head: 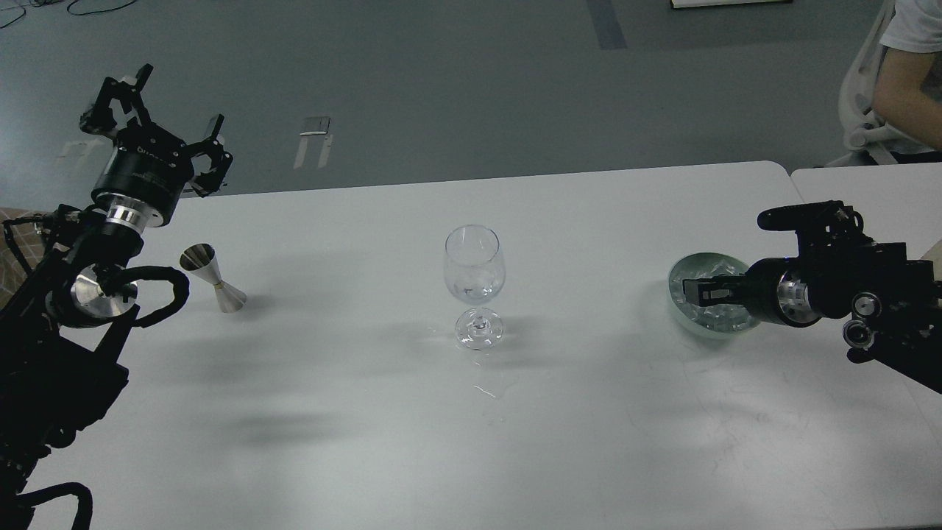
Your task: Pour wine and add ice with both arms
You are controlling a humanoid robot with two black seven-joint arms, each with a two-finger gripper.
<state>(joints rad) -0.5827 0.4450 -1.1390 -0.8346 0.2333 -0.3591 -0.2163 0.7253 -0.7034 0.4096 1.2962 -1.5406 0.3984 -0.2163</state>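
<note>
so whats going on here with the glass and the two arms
A two-armed robot is making a drink. Its right pincer is reaching into the bowl of ice; whether it grips a cube cannot be told. The left pincer is open and empty, raised above the table's far left edge, behind the metal jigger. The wine glass stands upright mid-table with a little clear liquid inside.

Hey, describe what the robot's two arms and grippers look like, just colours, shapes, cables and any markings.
Both arms are black and jointed, with silver ring joints behind the wrists. The left gripper has two black, skeletal clawed fingers on a round drum housing that bears faint, unreadable lettering; thick black cable loops beside that arm. The right gripper is a slim black claw on a similar cylinder, with small round silver-rimmed fittings farther back.
</note>
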